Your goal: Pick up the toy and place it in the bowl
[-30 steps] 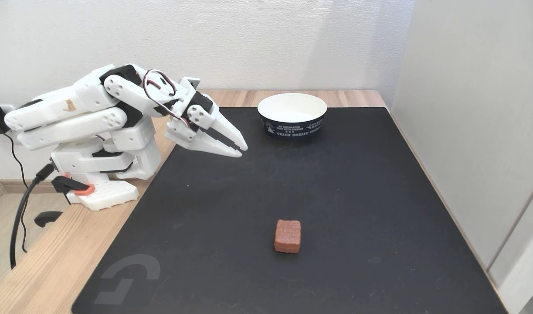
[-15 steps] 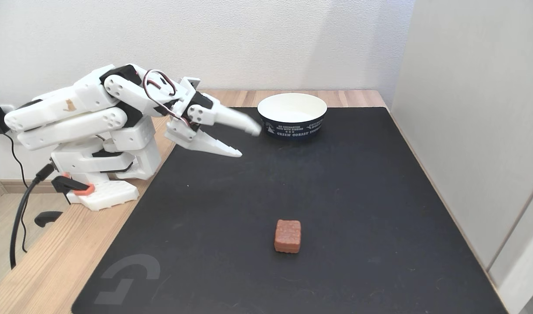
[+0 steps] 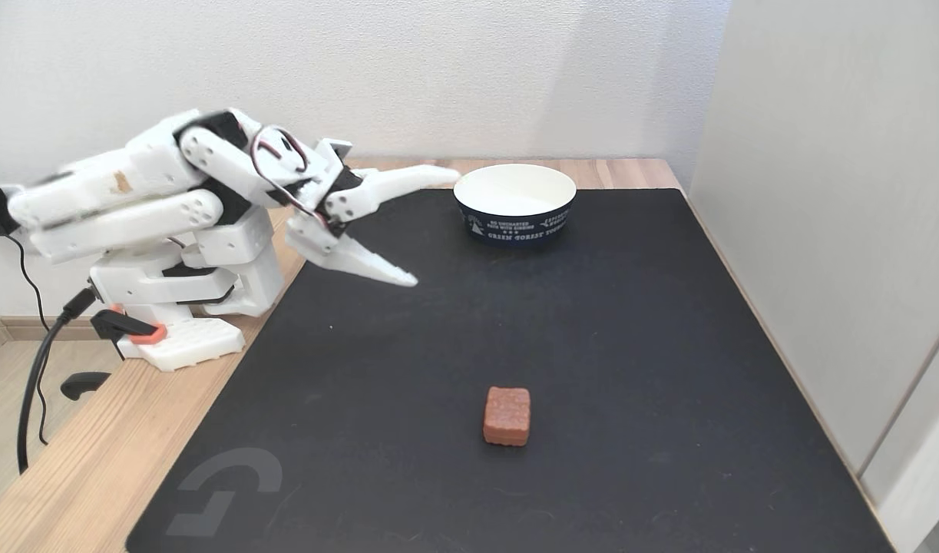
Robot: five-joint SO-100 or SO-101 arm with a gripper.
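In the fixed view the arm [image 3: 131, 200] sits folded low at the left edge of the mat [image 3: 607, 322], its base on the bare wood beside it. Its upper links are doubled back over the base and the wrist points out across the mat's near-left corner of the far half. The gripper [image 3: 431, 228] hangs above the mat, empty, its jaws spread wide: one finger lifts toward the bowl's rim and nearly reaches it, the other slopes down toward the mat.

Further right on the mat, and toward the camera, lies the toy [image 3: 507, 415], flat, bumpy face up, well apart from the gripper and with nothing near it. It looks small, light and rigid (a moulded block, by the look of it, though it could be slightly soft), so it should lift easily and is unlikely to break. The rounded edges and glossy sides might let it slip from a shallow pinch. I would take it across its two long sides, the narrower span, with the fingers set low near the mat so that the pads bear on the flat walls and not on the textured top.

The bowl [image 3: 515, 219] stands upright at the mat's far edge, beyond the toy and a little to its right, empty and open. The toy is not yet grasped.
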